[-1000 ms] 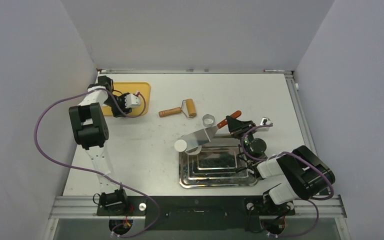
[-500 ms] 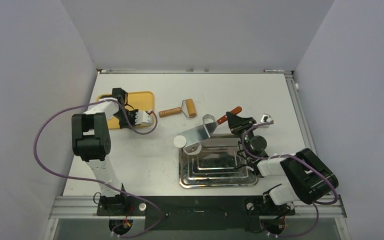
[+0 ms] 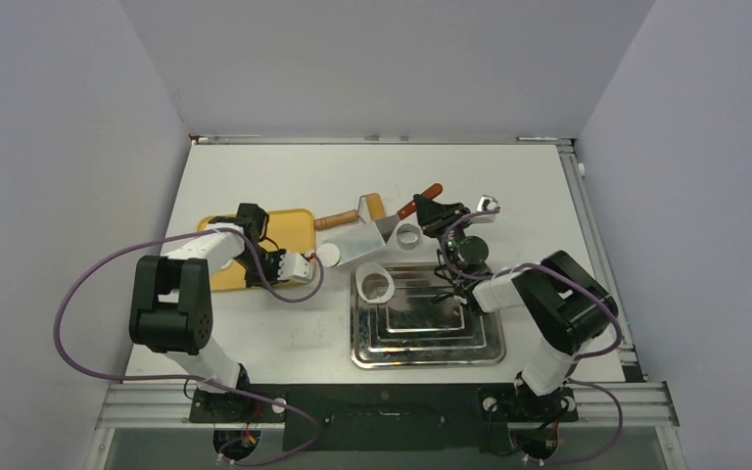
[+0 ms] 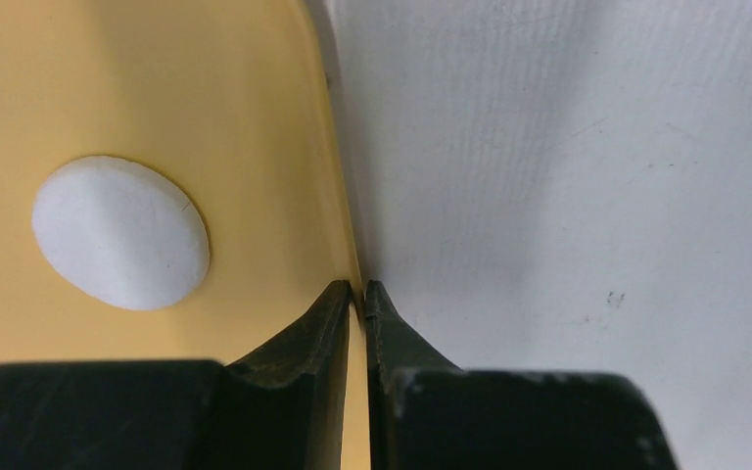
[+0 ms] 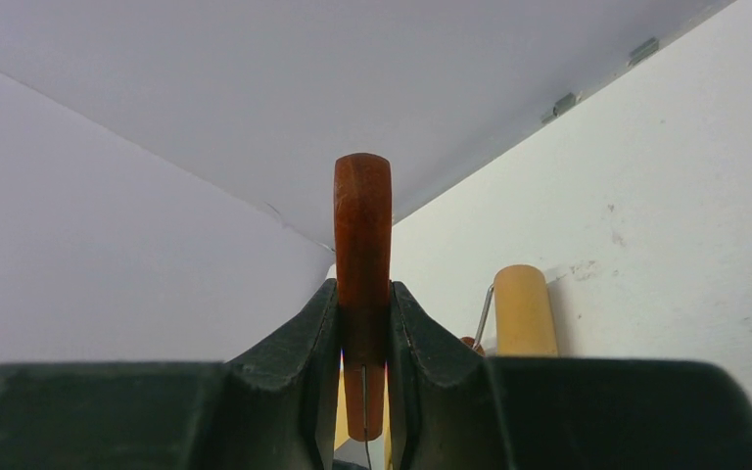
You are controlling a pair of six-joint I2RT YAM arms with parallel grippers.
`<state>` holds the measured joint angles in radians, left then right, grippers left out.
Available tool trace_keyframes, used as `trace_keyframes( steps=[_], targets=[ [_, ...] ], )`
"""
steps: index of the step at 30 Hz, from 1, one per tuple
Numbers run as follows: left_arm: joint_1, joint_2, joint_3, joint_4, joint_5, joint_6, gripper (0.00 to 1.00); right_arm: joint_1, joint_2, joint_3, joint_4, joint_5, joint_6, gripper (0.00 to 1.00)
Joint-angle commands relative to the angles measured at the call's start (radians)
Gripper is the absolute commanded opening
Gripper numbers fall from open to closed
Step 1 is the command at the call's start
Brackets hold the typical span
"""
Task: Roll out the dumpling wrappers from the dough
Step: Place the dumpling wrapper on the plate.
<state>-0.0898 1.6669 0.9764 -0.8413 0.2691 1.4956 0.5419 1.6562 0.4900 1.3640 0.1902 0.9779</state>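
Spatula [image 5: 362, 225] blade hidden (behind right hand [image 5: 362, 287]), wrist view.

The left gripper [image 4: 358, 287] is pinching a yellow tray rim [image 4: 341, 206] between its fingertips; the right gripper [image 5: 363, 294] is clamping a red-brown handle [image 5: 362, 211] that is jutting past its fingers.

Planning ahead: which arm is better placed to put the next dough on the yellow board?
Probably right: its fingers clamp the spatula, whose blade bears dough beside the yellow board.

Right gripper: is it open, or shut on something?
Shut: the right gripper clamps the spatula's reddish handle between its two fingers, which press on both sides of it.
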Motion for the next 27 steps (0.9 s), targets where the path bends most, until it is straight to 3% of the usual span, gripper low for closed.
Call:
trace_keyframes(
  steps=[1, 9, 17, 27],
  targets=[
    [-0.02, 0.032, -0.115, -0.137, 0.084, -0.043, 0.05, 0.044, 0.111, 0.135, 0.106, 0.03, -0.004, 0.08],
    [-0.054, -0.046, -0.201, -0.132, 0.077, 0.005, 0.05, 0.109, 0.326, 0.388, 0.055, 0.039, -0.018, 0.08],
    [-0.062, -0.066, -0.186, -0.145, 0.085, 0.001, 0.05, 0.199, 0.456, 0.616, -0.068, 0.064, -0.234, 0.08],
    [-0.064, -0.085, -0.193, -0.139, 0.083, -0.002, 0.05, 0.227, 0.632, 0.893, -0.114, 0.055, -0.303, 0.08]
  ],
)
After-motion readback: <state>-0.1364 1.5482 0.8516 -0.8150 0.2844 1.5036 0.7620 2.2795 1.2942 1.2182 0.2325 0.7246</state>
